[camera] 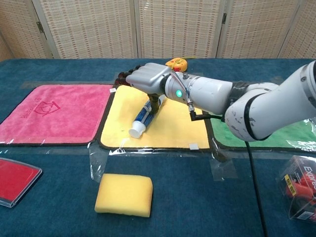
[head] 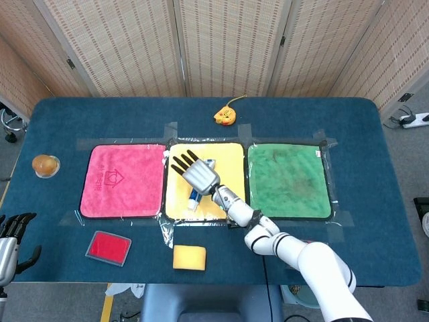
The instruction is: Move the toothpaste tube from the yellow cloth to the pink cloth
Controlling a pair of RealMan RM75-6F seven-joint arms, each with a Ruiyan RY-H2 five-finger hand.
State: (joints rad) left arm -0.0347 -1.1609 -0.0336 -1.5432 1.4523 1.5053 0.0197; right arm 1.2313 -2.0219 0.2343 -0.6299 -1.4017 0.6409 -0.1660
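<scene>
A bench point(head: 375, 134) covered in dark blue fabric fills the middle of both views. Behind it stands a folding screen point(head: 221, 47) of woven, tan reed-like panels in pale frames, joined by dark hinges. Grey floor point(head: 409, 87) shows at the sides in the head view, with a white power strip point(head: 417, 119) at the right edge. The light is even and bright

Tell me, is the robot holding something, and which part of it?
No, the right hand is open at the toothpaste tube's upper, flat end; the cap end lies on the yellow cloth.
</scene>
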